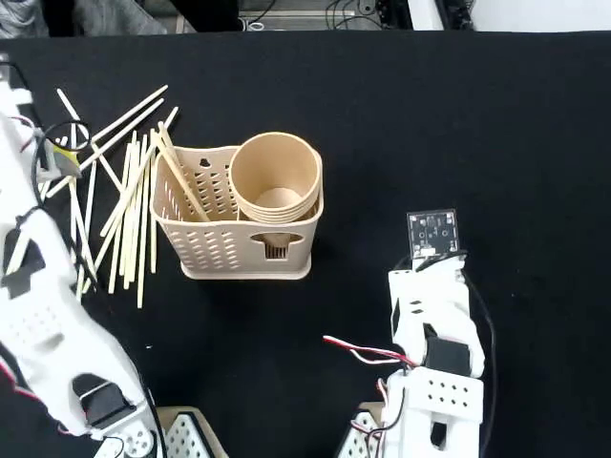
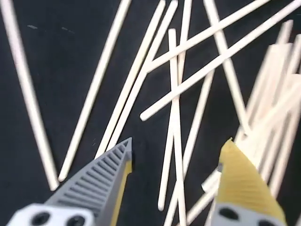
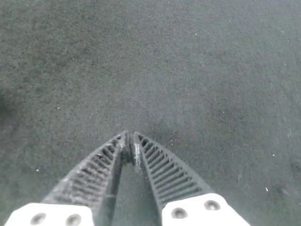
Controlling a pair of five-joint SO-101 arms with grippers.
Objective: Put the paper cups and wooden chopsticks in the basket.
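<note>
1. The basket stands upright on the black table. It is tan plastic, and its walls are full of little holes.
2. A stack of paper cups sits in the right part of the basket. The cups are brown, round and smooth, with their mouths facing up.
3. A couple of leaning chopsticks rest in the left part of the basket. Their tops poke out over the rim.
4. Many loose chopsticks lie on the table just left of the basket. They are thin, straight, pale wooden sticks, and they cross each other in a messy pile.
5. The left gripper hangs over that pile. It is spread wide open and has nothing in it. One finger is grey with ridges, and the other has a yellow face.
6. The right gripper has its two ridged fingers pressed together, and it holds nothing. Under it is bare black cloth that looks a bit fuzzy.
7. The white right arm is well apart from the basket, off to its right.
</note>
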